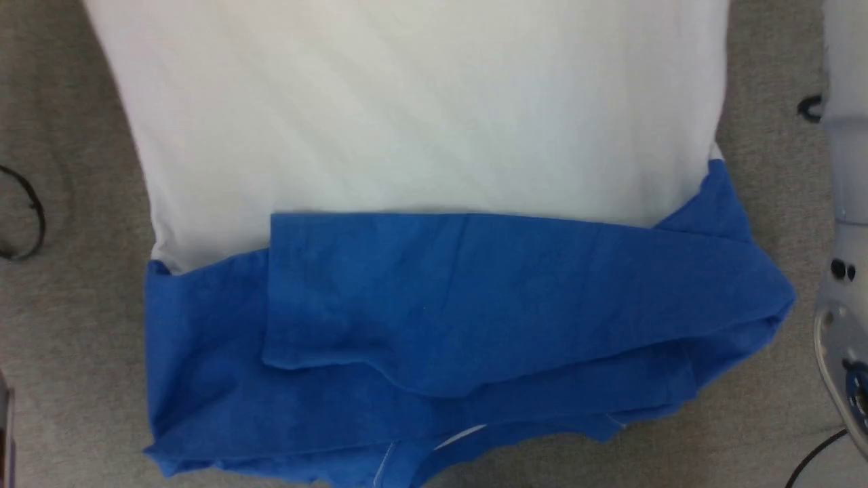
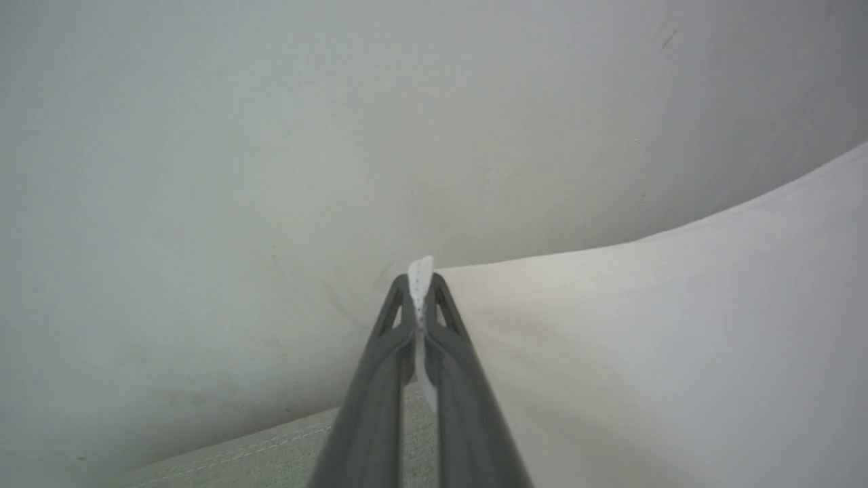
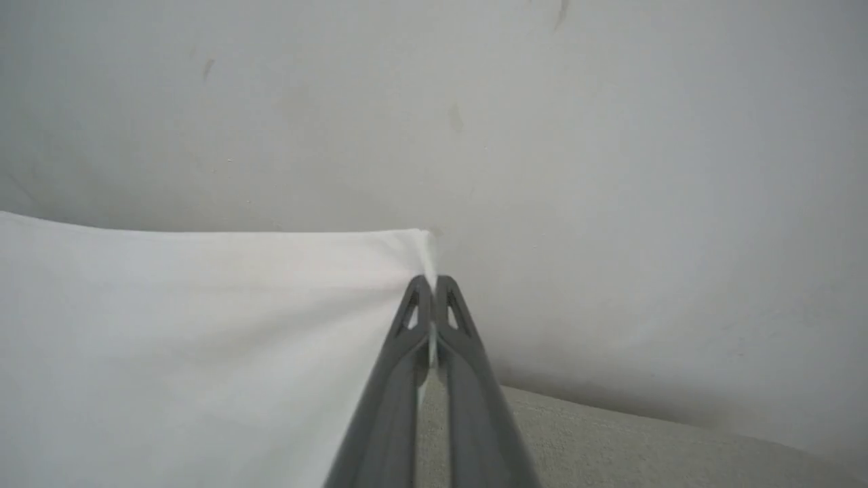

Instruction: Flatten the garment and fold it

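Note:
The garment (image 1: 420, 135) lies spread on the grey surface, its white body reaching past the top edge of the head view. Its blue sections (image 1: 475, 318) are folded across the near end, one sleeve laid flat over the other blue cloth. In the left wrist view my left gripper (image 2: 420, 279) is shut on a white corner of the garment (image 2: 664, 352), with the cloth stretching away to the right. In the right wrist view my right gripper (image 3: 431, 283) is shut on another white corner of the garment (image 3: 203, 325), which spreads to the left.
A pale robot arm (image 1: 844, 224) runs down the right edge of the head view, with a black cable (image 1: 814, 461) below it. Another black cable loop (image 1: 27, 217) lies on the grey fabric surface (image 1: 68, 339) at the left. A pale wall (image 2: 339, 135) rises beyond both grippers.

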